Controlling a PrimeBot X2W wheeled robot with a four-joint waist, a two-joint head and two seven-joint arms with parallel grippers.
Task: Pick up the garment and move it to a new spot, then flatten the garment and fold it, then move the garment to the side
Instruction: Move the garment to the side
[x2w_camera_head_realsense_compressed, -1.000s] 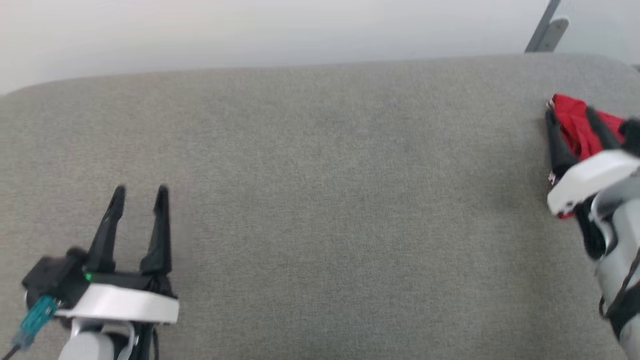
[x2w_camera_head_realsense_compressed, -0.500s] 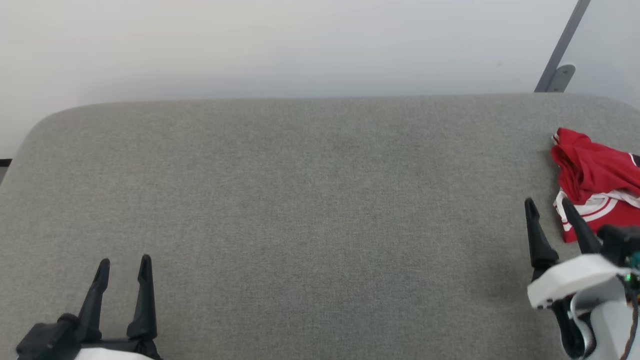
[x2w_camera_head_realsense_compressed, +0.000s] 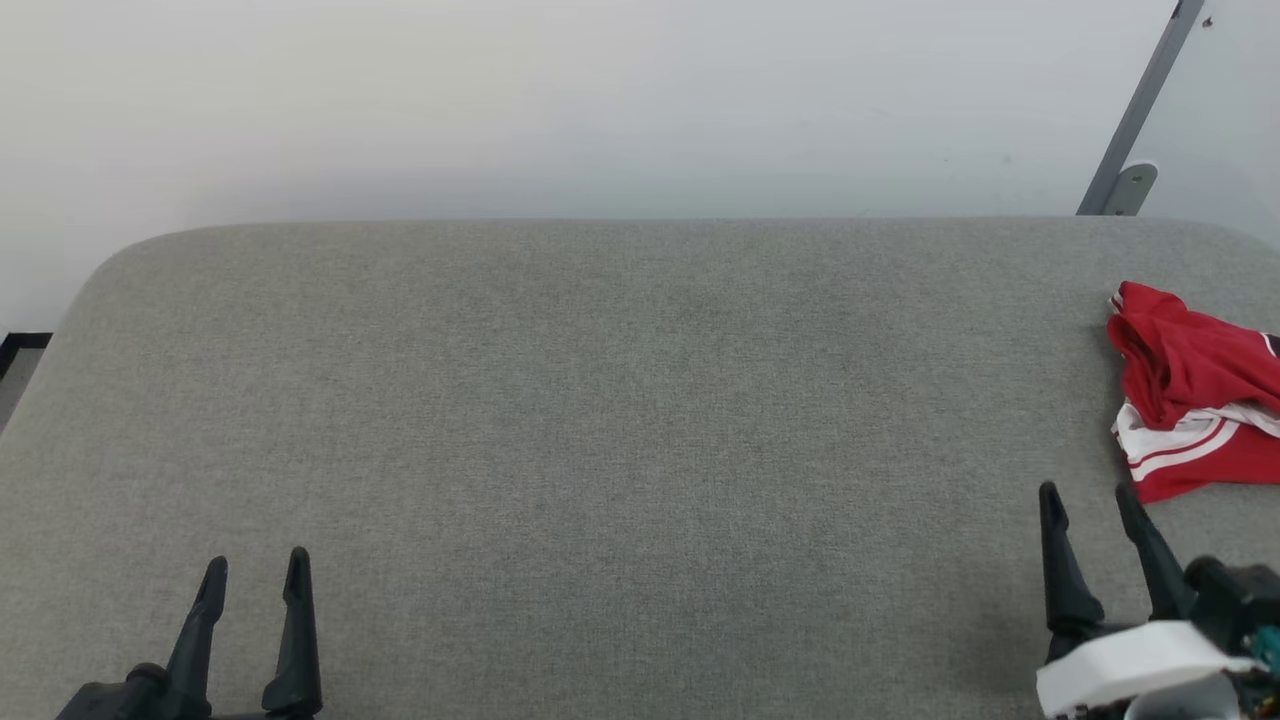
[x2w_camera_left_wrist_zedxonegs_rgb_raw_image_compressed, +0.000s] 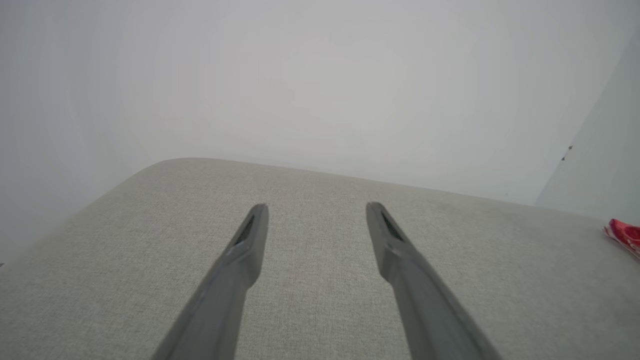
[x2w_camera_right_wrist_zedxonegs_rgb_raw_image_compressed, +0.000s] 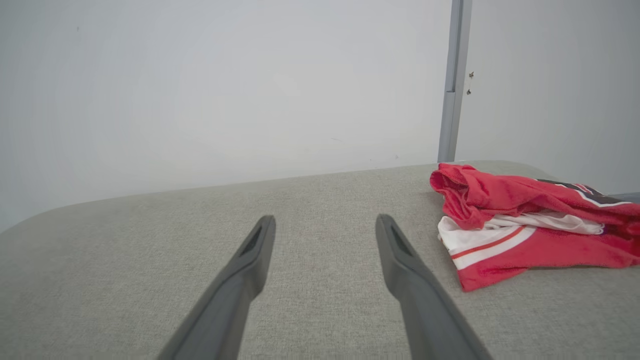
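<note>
Right fingers: your right gripper (x2w_camera_head_realsense_compressed: 1087, 492) stands spread wide with nothing between its fingers. It touches no cloth, and its tips point toward the far edge.
Left fingers: your left gripper (x2w_camera_head_realsense_compressed: 257, 560) is also spread wide and empty, above bare fabric at the near-left corner. Whether its tips rest on the fabric cannot be told.
Nearest thing: the red jersey (x2w_camera_head_realsense_compressed: 1190, 390) lies just beyond your right fingertips and a little to their right. It is near them but apart, and well apart from your left hand.
Jersey's place: it sits at the right edge of the grey cushioned top (x2w_camera_head_realsense_compressed: 640, 400), roughly midway between the near and far edges. Part of it runs out of the head view.
Jersey's state: it is loosely doubled over, with a red fold bunched on top and a white striped sleeve showing beneath. It is not lying flat.
Step in hand: as I judge it, either the jersey is already parked aside or it awaits pickup. The lumpy stack leaves that open.
Doing it well: if you grasp, bring your right fingers down over the bunched red fold and pinch several layers. Lift slowly so the sleeve does not trail.
Watch for: soft cloth that slips, or that drags off the right edge.
</note>
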